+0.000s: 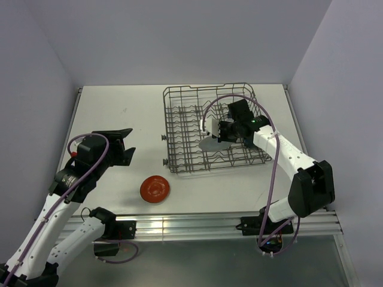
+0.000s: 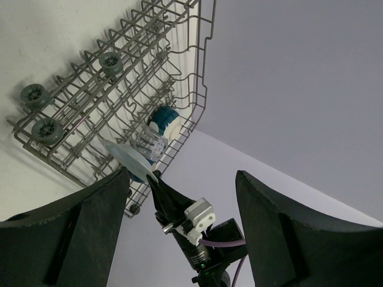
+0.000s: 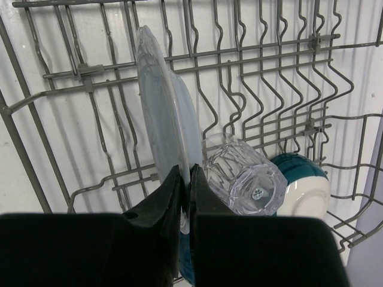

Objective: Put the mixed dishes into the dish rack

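The right pincer [image 3: 184, 200] is clamping the rim of the pale blue-grey plate [image 3: 161, 119], which is standing upright just ahead of it among the dish rack [image 3: 263, 45] tines. Next it is likely needing a gentle release and a straight retreat. The left pincer [image 1: 127, 143] is gaping wide, with the red-orange plate [image 1: 155, 189] lying near it.

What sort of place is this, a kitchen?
Probably a robotics test booth, not a kitchen: two robot arms mounted at a white table, plain walls around it, a dish rack.
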You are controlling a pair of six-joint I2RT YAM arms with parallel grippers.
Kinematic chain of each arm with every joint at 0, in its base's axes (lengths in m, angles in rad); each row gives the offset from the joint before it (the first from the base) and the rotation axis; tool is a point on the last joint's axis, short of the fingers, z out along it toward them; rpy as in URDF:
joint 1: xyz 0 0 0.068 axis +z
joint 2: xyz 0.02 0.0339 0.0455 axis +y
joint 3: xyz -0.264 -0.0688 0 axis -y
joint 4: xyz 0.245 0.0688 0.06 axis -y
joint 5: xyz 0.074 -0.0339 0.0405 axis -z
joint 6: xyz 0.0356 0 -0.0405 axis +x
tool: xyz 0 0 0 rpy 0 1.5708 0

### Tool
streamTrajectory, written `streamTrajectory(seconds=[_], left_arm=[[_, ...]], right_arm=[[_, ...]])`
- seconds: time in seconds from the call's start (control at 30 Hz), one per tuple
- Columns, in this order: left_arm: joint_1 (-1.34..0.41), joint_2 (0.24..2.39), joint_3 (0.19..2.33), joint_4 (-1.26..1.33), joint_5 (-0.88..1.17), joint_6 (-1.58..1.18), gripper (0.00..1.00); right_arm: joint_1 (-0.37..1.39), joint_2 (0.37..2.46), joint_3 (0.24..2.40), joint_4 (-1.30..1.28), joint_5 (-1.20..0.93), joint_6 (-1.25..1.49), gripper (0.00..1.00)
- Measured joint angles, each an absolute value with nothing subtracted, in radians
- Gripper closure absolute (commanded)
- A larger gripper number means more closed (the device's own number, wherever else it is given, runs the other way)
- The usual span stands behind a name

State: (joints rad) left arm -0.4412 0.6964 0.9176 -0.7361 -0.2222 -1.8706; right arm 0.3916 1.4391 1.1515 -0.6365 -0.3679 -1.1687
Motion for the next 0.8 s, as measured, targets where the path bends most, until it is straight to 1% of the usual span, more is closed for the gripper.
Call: streamTrajectory(seconds=[0.5, 0.53, 0.57, 0.6, 0.7, 0.8], left_arm=[[-0.430, 0.676, 0.870, -0.718, -0.196, -1.887, 0.24], [-0.430, 0.676, 0.868, -0.717, -0.195, -1.887, 0.24], [-0.430, 0.675, 0.865, -0.715, -0.195, -1.888, 0.24], [-0.429, 0.675, 0.862, -0.715, -0.192, -1.889, 0.24], [-0.426, 0.678, 0.857, -0.716, -0.186, -1.887, 0.23], [-0.423, 0.680, 0.857, -0.716, -0.184, -1.885, 0.23]], right_arm=[[0.392, 1.420, 1.073, -0.595, -0.363, -1.148, 1.00], [0.392, 1.420, 1.072, -0.593, -0.361, -1.143, 0.99], [0.392, 1.420, 1.072, -0.591, -0.358, -1.141, 0.92], [0.392, 1.420, 1.072, -0.589, -0.355, -1.134, 0.88], [0.392, 1.420, 1.072, -0.583, -0.342, -1.115, 0.71], [0.392, 1.420, 1.074, -0.557, -0.332, -1.100, 0.67]])
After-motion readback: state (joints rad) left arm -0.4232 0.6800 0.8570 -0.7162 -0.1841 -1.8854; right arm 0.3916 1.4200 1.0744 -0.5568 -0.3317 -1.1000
